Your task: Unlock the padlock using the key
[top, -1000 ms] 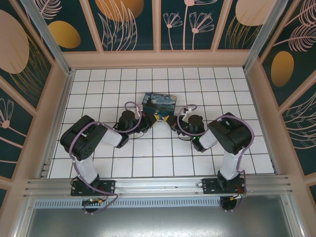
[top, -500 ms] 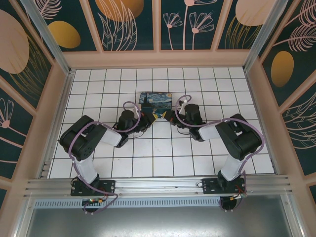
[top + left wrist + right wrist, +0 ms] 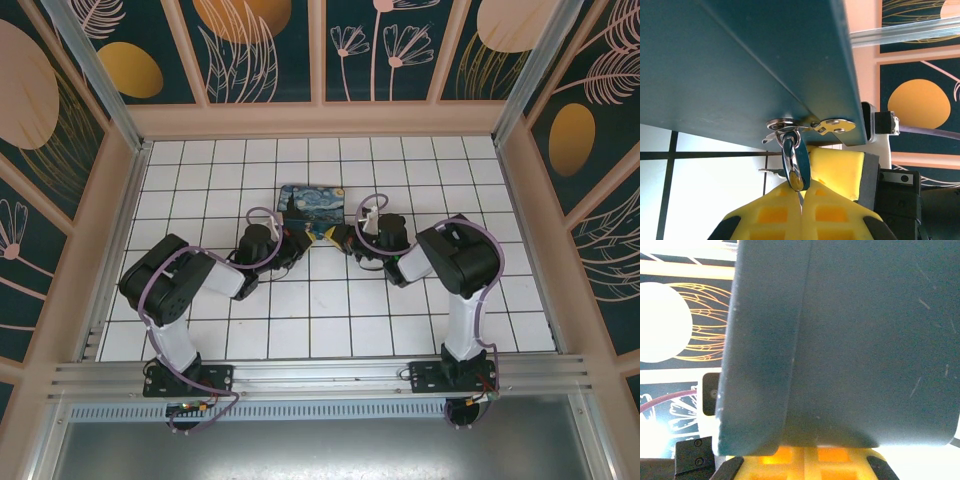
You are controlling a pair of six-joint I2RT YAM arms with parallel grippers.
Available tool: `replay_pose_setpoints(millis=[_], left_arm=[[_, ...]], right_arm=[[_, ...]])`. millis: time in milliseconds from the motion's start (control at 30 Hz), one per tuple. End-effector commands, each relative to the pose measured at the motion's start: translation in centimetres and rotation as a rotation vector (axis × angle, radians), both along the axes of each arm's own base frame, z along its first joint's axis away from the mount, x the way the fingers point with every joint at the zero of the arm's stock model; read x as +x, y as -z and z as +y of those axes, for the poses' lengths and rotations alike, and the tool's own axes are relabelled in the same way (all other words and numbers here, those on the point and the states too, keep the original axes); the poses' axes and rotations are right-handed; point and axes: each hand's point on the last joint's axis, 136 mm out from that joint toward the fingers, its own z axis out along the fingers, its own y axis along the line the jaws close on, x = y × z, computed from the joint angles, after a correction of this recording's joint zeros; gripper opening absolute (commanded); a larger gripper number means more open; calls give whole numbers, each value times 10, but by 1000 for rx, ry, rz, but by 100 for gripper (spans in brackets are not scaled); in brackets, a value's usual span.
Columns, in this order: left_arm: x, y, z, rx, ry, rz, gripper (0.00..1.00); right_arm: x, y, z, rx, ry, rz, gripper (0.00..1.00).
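Observation:
The Starry-Night box (image 3: 312, 205) lies mid-floor with both grippers at its near edge. In the left wrist view, its teal front side carries a metal hasp (image 3: 832, 126). The padlock (image 3: 792, 162), with its silvery shackle and teal edge, hangs from that hasp. My left gripper (image 3: 801, 192) is shut, and its yellow fingertips press the padlock's lower end. A small toothed metal sliver that looks like the key (image 3: 771, 171) pokes out left behind the padlock. Whether it sits in the lock I cannot tell. My right gripper (image 3: 812, 457) is shut, with its tips against the box wall (image 3: 850, 340).
The white tiled floor (image 3: 330, 310) spreads around the box, enclosed by pink-framed patterned walls (image 3: 320, 60). The left gripper (image 3: 310, 239) and right gripper (image 3: 340, 240) nearly meet below the box. A yellow finger of the right gripper (image 3: 840, 170) stands just behind the padlock.
The box slid a little left and away. The right arm's elbow swung out right, then came back in, and its gripper moved closer to the box. The left arm barely moved.

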Motion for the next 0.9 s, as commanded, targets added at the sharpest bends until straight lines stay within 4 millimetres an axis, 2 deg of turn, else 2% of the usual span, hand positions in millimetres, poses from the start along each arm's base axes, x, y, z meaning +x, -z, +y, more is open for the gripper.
replay_pose_setpoints(millis=[0, 167, 367, 700, 867], left_arm=[[-50, -56, -42, -152, 294, -130, 0], [-50, -67, -38, -191, 275, -174, 0], [-52, -76, -37, -245, 268, -211, 0], [-56, -76, -39, -241, 304, -233, 0], [-60, -73, -42, -236, 338, -231, 0]], right_arm=[[-10, -36, 25, 95, -118, -107, 0], [-22, -35, 17, 126, -101, -92, 0], [-33, -52, 10, 197, -87, -108, 0], [-29, -73, 11, 226, -115, -151, 0], [-22, -81, 20, 198, -171, -186, 0]])
